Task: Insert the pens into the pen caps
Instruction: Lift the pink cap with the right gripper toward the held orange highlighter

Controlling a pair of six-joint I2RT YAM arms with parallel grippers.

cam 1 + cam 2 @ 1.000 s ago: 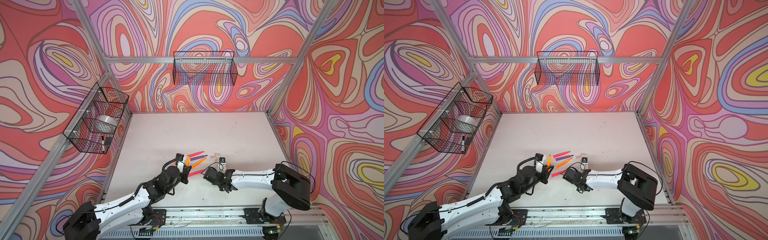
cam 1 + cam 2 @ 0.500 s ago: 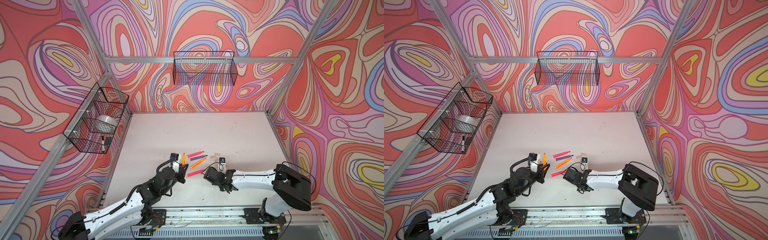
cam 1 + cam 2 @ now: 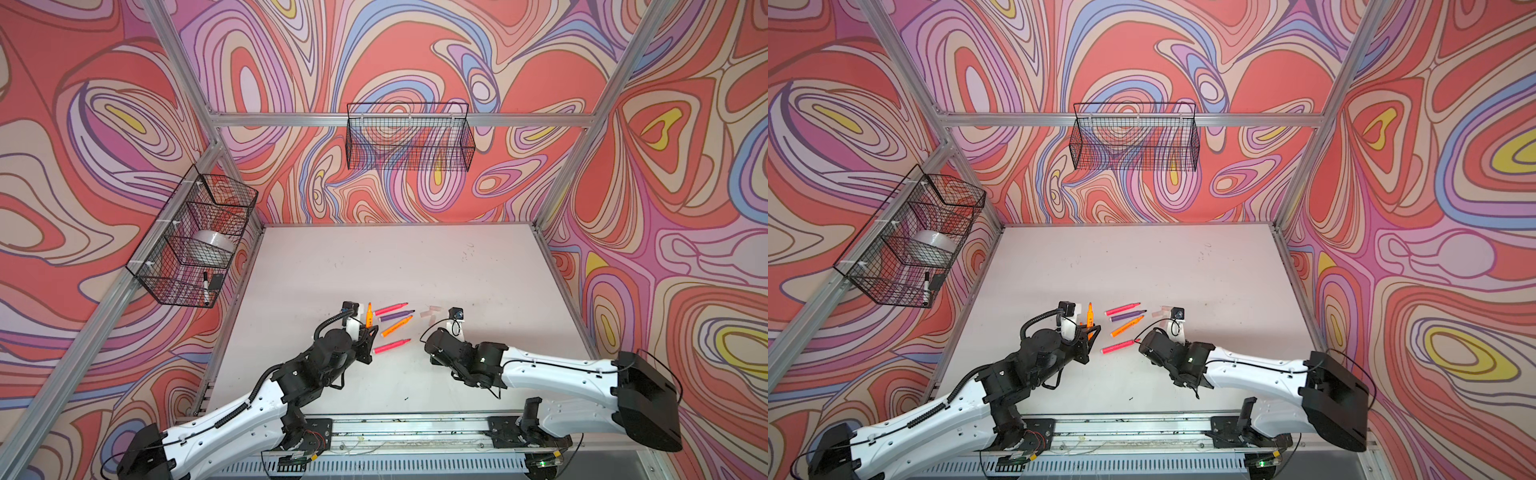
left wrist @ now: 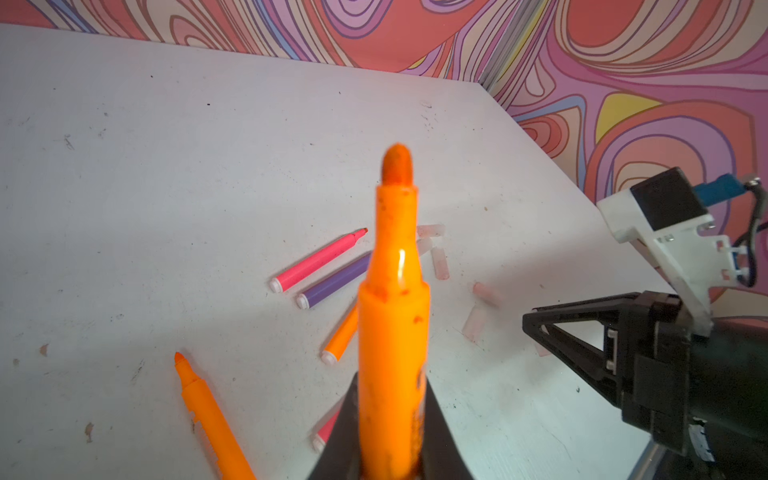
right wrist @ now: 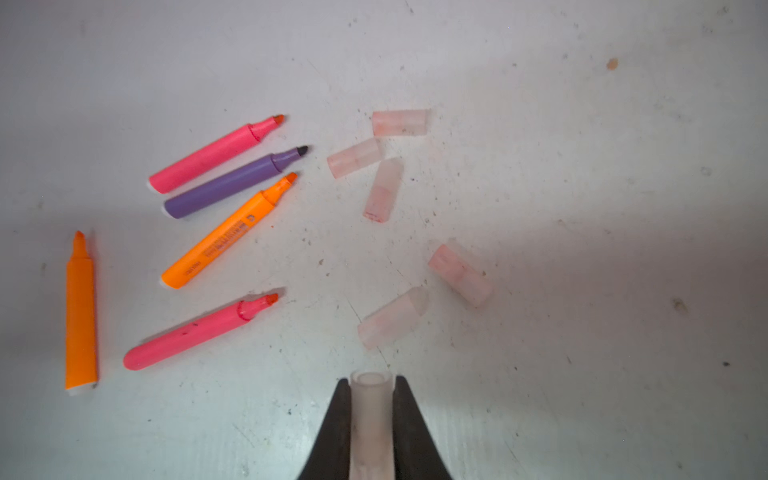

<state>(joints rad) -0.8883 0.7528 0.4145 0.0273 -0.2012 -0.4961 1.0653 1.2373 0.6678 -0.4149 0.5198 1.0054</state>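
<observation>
My left gripper (image 4: 392, 384) is shut on an orange pen (image 4: 392, 291) whose tip points up and away; both top views show it (image 3: 369, 314) (image 3: 1089, 314) left of the loose pens. My right gripper (image 5: 371, 380) is shut on a translucent pen cap (image 5: 371, 409) with its open end facing outward. On the table lie two pink pens (image 5: 216, 153) (image 5: 199, 332), a purple pen (image 5: 232, 183) and two orange pens (image 5: 228, 232) (image 5: 81, 311). Several loose pen caps (image 5: 400, 122) (image 5: 392, 316) lie to their right. The right gripper (image 4: 536, 328) faces the left one across the pens.
A wire basket (image 3: 191, 245) on the left wall holds a tape roll and a black-and-white marker (image 3: 205, 286). Another wire basket (image 3: 409, 139) hangs on the back wall. Aluminium frame posts edge the white table (image 3: 374, 266), and a rail (image 3: 407, 430) runs along its front.
The left gripper has risen slightly with the orange pen, which now stands more upright. The right arm has lifted the pen cap.
</observation>
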